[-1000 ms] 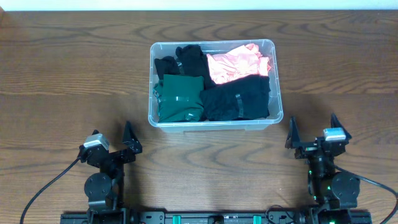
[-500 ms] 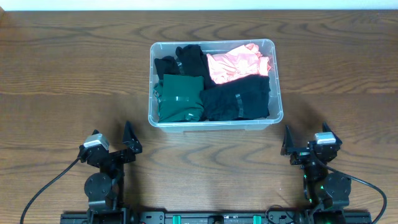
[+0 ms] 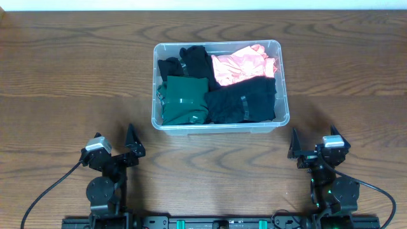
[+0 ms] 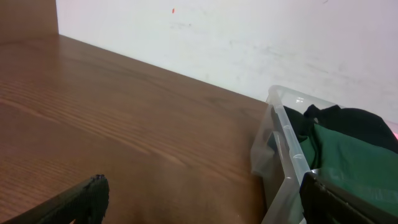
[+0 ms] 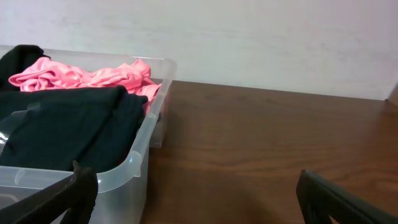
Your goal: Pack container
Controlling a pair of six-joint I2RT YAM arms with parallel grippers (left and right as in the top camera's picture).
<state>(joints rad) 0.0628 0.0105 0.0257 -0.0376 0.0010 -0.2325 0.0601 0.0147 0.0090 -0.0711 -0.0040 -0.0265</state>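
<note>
The right fingers (image 3: 294, 141) have drawn back toward the desk's (image 3: 63, 76) near edge. Like the left fingers (image 3: 131, 137), they gape empty. The container (image 3: 219, 127) looks packed.

1. The container (image 5: 142, 144), a clear plastic bin, fills the left part of the frame. Its near right corner is at the lower left.
2. Inside it, a pink cloth (image 5: 87, 76) lies crumpled at the far side, in the upper left of the frame.
3. A black cloth (image 5: 68, 127) lies in front of the pink one and touches it, reaching up to the rim.
4. One more dark cloth (image 5: 18, 59) shows at the left edge, behind the pink cloth.
5. The brown wooden table (image 5: 261, 137) takes the right half of the frame.
6. A white wall (image 5: 249, 37) runs across the top.
7. The right gripper (image 5: 202, 196) has its dark fingers (image 5: 62, 196) in the two lower corners, wide apart, with only the table and the bin's corner between them.
</note>
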